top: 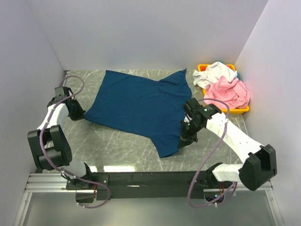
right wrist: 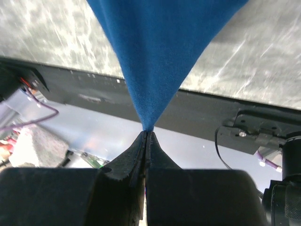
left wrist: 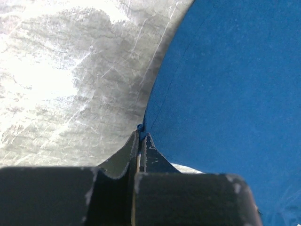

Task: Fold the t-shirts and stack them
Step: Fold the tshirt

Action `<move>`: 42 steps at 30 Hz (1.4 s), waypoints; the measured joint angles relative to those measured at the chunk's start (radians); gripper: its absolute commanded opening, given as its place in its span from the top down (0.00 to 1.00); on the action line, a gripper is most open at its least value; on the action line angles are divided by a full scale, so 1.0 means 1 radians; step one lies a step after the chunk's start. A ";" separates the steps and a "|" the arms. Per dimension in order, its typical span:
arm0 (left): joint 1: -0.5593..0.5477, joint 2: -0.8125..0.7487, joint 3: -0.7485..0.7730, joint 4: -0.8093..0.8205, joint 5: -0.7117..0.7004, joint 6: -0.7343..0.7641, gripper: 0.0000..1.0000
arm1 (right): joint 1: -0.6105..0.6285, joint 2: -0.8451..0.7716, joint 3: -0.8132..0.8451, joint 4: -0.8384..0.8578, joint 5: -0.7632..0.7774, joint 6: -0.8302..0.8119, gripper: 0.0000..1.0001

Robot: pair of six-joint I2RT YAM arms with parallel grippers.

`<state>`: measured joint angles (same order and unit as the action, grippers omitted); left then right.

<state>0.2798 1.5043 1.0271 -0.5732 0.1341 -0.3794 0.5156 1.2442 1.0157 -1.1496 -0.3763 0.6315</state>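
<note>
The dark navy t-shirt (top: 138, 106) lies spread across the marble table, plain side up, no print showing. My left gripper (top: 81, 114) is shut on its left hem corner, seen in the left wrist view (left wrist: 142, 128) with blue cloth (left wrist: 225, 84) to the right. My right gripper (top: 184, 136) is shut on the shirt's near right edge; in the right wrist view (right wrist: 147, 131) the cloth (right wrist: 160, 52) hangs taut in a point from the pinched tips. The pink shirt (top: 229, 93) and the white shirt (top: 215, 73) lie crumpled in the bin.
The yellow plastic bin (top: 244, 109) stands at the back right against the right wall. White walls close in the table on three sides. The black base rail (top: 150, 179) runs along the near edge.
</note>
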 measured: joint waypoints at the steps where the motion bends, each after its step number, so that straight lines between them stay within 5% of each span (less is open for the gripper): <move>1: -0.001 0.005 0.003 0.000 0.001 -0.003 1.00 | -0.013 0.016 0.014 0.001 0.003 -0.005 1.00; 17: -0.094 0.280 0.347 -0.018 0.042 -0.050 1.00 | -0.270 0.358 0.439 -0.006 0.074 -0.162 1.00; 31: -0.095 0.527 0.651 -0.054 0.109 -0.067 1.00 | -0.364 0.686 0.860 -0.057 0.130 -0.262 1.00; 42: -0.095 0.637 0.776 -0.095 0.159 -0.069 1.00 | -0.388 0.826 1.020 -0.087 0.148 -0.294 1.00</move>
<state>0.1852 2.1410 1.8027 -0.6678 0.2932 -0.4488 0.1276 2.0701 2.0354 -1.2369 -0.2279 0.3378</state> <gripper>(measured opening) 0.022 0.005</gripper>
